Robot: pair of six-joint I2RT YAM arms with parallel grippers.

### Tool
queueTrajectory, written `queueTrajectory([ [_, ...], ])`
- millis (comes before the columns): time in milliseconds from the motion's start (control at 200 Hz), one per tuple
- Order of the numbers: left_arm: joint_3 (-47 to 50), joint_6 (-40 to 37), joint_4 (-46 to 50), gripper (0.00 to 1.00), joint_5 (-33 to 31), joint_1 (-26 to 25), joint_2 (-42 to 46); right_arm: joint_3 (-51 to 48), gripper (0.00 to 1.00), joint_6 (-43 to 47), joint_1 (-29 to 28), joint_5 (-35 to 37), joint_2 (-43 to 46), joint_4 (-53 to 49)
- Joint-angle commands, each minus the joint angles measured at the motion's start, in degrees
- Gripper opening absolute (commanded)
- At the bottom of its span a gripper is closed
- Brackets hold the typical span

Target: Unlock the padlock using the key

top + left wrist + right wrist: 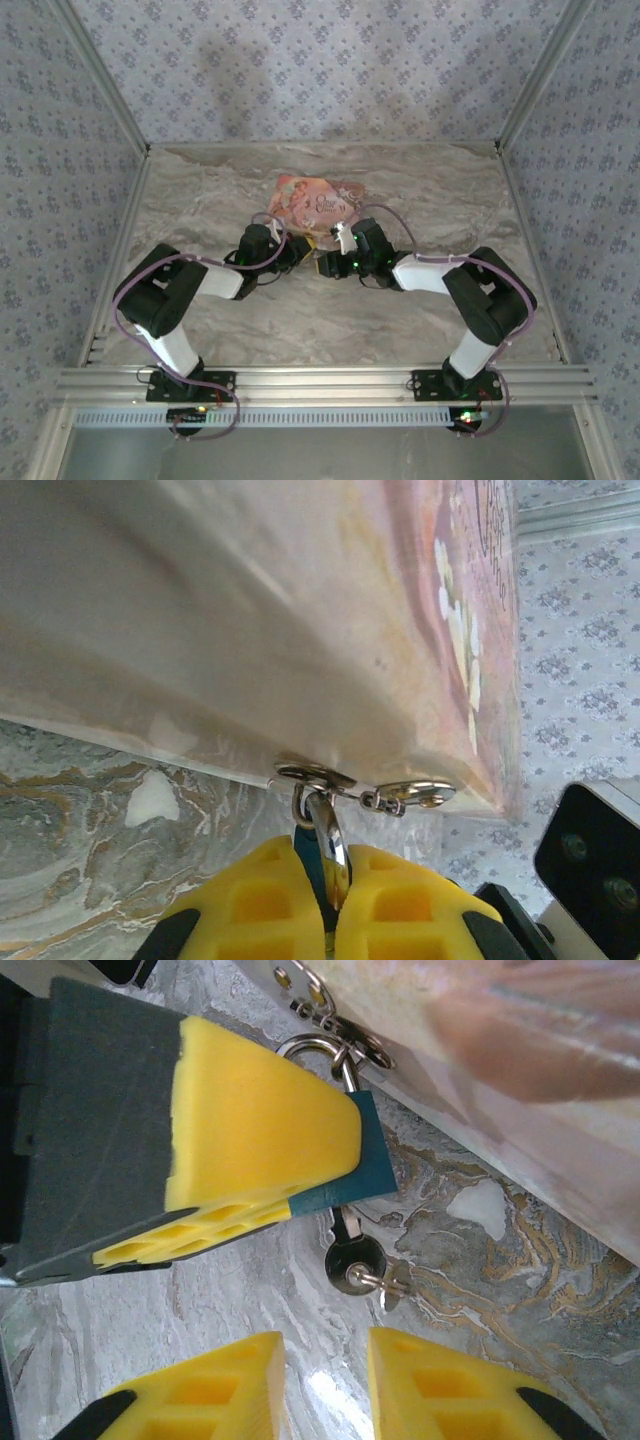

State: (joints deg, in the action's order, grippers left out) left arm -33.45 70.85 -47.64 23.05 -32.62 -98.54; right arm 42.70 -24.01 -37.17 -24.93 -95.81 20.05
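Note:
The padlock [362,1170] has a small blue body and a silver shackle [328,825] hooked through the metal rings [312,776] of the pink box [315,200]. My left gripper [325,865] is shut on the padlock's body, and its yellow finger [250,1120] covers most of the lock. A silver key [352,1260] with a round head sticks out of the lock's bottom, with a small second key [392,1282] on its ring. My right gripper [325,1360] is open just short of the key head, with nothing between its fingers. Both grippers meet mid-table [318,260].
The box lies flat at the back centre of the marble-patterned table [300,320]. Patterned walls [320,70] close in the back and both sides. The arms' elbows stick out left [150,295] and right [495,295], with bare table between them and the front rail.

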Motion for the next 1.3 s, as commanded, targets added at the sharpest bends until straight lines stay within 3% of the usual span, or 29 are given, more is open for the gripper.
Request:
queueTrajectory([
  [0, -0.4, 2.0, -5.9, 0.00, 3.7, -0.2, 0.5, 2.4, 0.26, 0.1, -0.3, 0.1, -1.3, 0.9],
  [95, -0.3, 2.0, -5.9, 0.00, 4.1, -0.6, 1.0, 2.9, 0.20, -0.1, 0.2, 0.2, -2.0, 1.2],
  [225, -0.7, 1.8, -5.8, 0.00, 5.1, -1.6, 1.0, 4.7, 0.00, 1.0, 0.5, -0.3, -2.4, 0.2],
  [630, -0.5, 2.1, -4.7, 0.00, 7.6, -5.2, 0.1, 9.9, 0.00, 7.0, 0.6, 0.1, -0.4, -2.2],
  [820, 1.0, 1.1, -4.5, 0.00, 7.4, -5.3, 0.7, 8.6, 0.00, 0.2, 3.5, -8.1, 0.3, 6.0],
  [954, 1.5, 1.5, -5.5, 0.00, 7.4, -5.2, 0.6, 7.9, 0.00, -3.6, 4.3, -9.4, 1.3, 10.1],
  [1119, 0.7, 0.9, -4.4, 0.00, 7.5, -5.6, 0.1, 10.4, 0.00, -2.9, 4.2, -9.0, -0.4, 5.5],
  [1294, 1.0, 0.6, -3.7, 0.00, 7.5, -6.0, -0.5, 9.2, 0.00, -11.4, 6.3, -14.6, -1.1, 15.6],
])
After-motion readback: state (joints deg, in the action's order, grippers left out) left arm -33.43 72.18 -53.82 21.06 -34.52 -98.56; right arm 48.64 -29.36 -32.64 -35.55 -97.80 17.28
